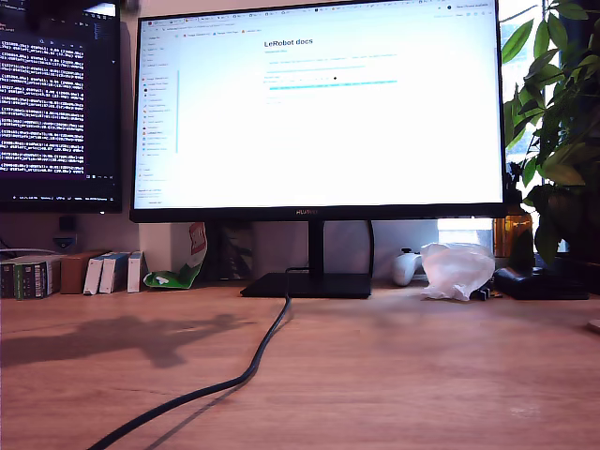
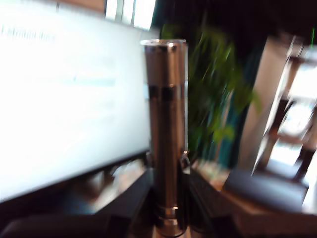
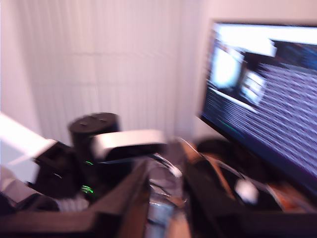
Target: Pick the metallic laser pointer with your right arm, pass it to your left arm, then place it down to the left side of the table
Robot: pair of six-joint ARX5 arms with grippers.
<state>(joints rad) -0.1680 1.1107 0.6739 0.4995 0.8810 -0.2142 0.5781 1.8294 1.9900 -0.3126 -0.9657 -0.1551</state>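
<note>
You see a silver laser pointer (image 2: 167, 139) with dark bands, black gripper fingers (image 2: 131, 198), a light-brown wood-grain table (image 1: 394, 375), a black cable (image 1: 246, 370), a white crumpled bag (image 1: 457, 269), and green plant leaves (image 1: 553, 103).

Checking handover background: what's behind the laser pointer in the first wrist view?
Behind the metallic laser pointer: bright monitor and blurred plant. Its body hides whatever lies directly behind; its lower end sits between my first gripper's jaws.

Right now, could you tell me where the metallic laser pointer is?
It is off the table, standing upright between the fingers of my first gripper: the metallic laser pointer fills the first wrist view, in front of the monitor and plant.
</note>
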